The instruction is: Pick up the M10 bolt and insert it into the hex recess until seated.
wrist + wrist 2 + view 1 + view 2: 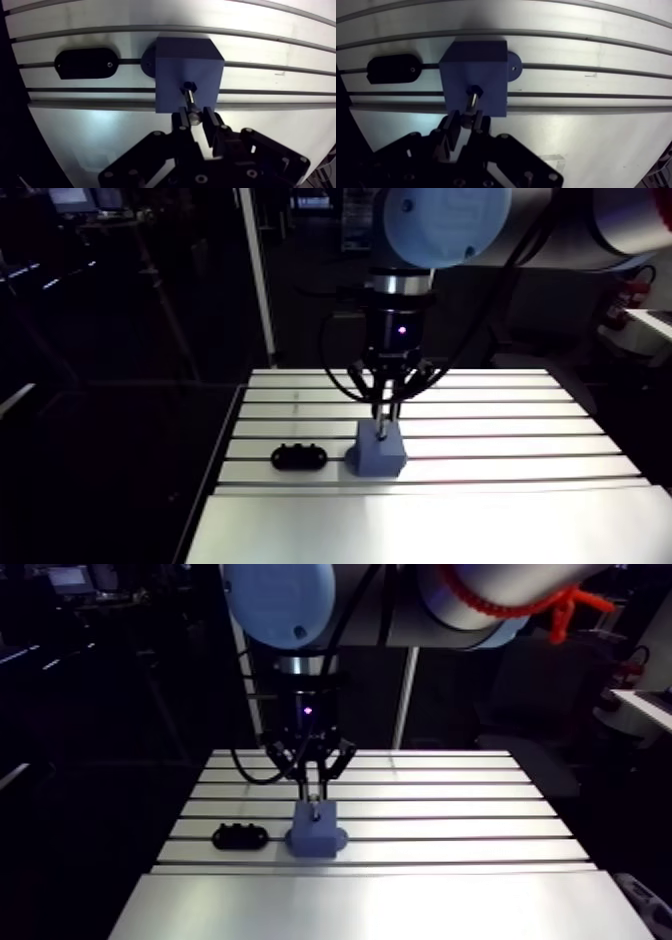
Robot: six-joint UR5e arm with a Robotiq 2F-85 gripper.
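Scanning from the left in the arm view, you've got a black oval piece (299,456) lying flat on the slotted surface (520,518), over one of the slots, near the blue block (378,453) but not touching it. The block stands on the slots, and a round blue foot (148,61) shows at its base. In the wrist view there's a dark hex recess (188,86) in the block's top face. The M10 bolt (190,102) stands in line with it, lower end at the recess. Bare shank shows between the block and the fingertips, and you can't tell how deep the bolt sits. Your end effector (195,117) hangs right over the block, fingers narrow and pinched on the bolt's upper end, one pad on each side.
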